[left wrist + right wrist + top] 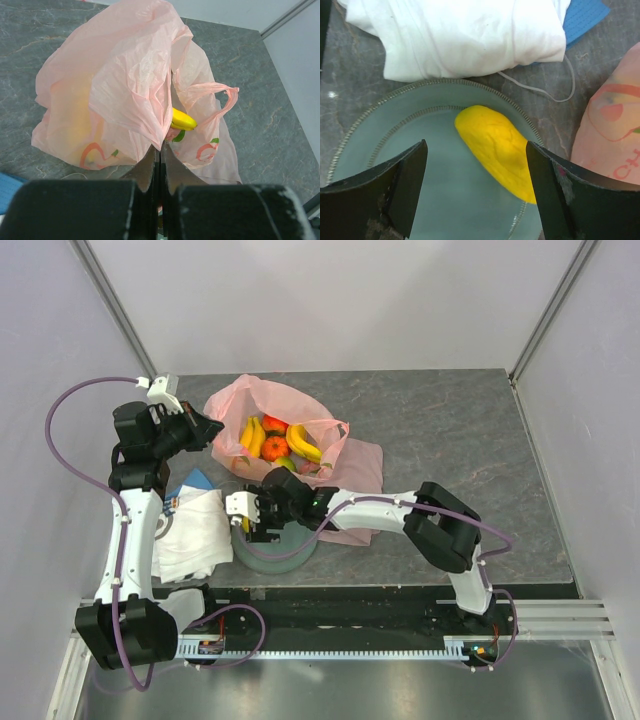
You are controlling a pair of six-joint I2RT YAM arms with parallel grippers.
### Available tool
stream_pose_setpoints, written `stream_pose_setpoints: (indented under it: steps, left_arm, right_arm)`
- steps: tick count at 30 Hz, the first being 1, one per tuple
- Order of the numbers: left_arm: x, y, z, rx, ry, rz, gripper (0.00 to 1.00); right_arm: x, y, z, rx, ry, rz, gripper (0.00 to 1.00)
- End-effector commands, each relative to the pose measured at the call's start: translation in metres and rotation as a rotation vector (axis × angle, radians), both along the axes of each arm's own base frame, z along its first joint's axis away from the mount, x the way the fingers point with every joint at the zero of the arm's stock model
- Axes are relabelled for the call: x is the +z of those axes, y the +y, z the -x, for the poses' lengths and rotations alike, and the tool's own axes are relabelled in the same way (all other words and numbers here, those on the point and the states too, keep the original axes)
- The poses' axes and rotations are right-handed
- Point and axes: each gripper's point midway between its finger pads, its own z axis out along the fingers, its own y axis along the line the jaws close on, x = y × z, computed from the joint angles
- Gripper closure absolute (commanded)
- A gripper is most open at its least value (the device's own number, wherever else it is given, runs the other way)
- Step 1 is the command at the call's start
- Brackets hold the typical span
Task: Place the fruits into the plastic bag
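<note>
The grey marbled tabletop [450,440] carries everything. The right arm [375,510] stretches low and leftward from its base, wrist tipped down. The left arm [135,530] rises, folds at the elbow and reaches right. The left jaws are pinched flat on the rim of the translucent pale-pink plastic bag [125,75], whose mouth faces up. The right jaws stand wide apart, gripping nothing, straddling the yellow oblong fruit [495,145] on the grey-green round plate [380,130]. In the bag lie yellow bananas [252,435], an orange tangerine [275,446] and a red round fruit [273,424]. The bag's red lettering cannot be read.
</note>
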Motion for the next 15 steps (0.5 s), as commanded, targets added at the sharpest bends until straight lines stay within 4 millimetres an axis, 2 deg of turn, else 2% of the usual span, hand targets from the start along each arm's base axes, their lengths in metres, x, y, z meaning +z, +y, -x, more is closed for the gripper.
stream_pose_setpoints:
  steps: [1,2,5,15]
  left_arm:
    - [0.013,-0.004,0.000,-0.017,-0.038,0.016,0.99]
    - [0.012,-0.004,0.000,-0.017,-0.037,0.016,0.98]
    - [0.013,-0.005,0.001,-0.017,-0.038,0.016,0.98]
    - [0.012,-0.005,0.000,-0.020,-0.036,0.018,0.98]
  right_arm:
    - [0.010,0.017,-0.016,0.024,-0.106,-0.019,0.12]
    - [0.000,0.018,-0.018,0.027,-0.108,-0.003,0.12]
    - [-0.008,0.021,-0.024,0.034,-0.137,0.019,0.12]
    - [-0.020,0.022,-0.030,0.053,-0.093,0.050,0.13]
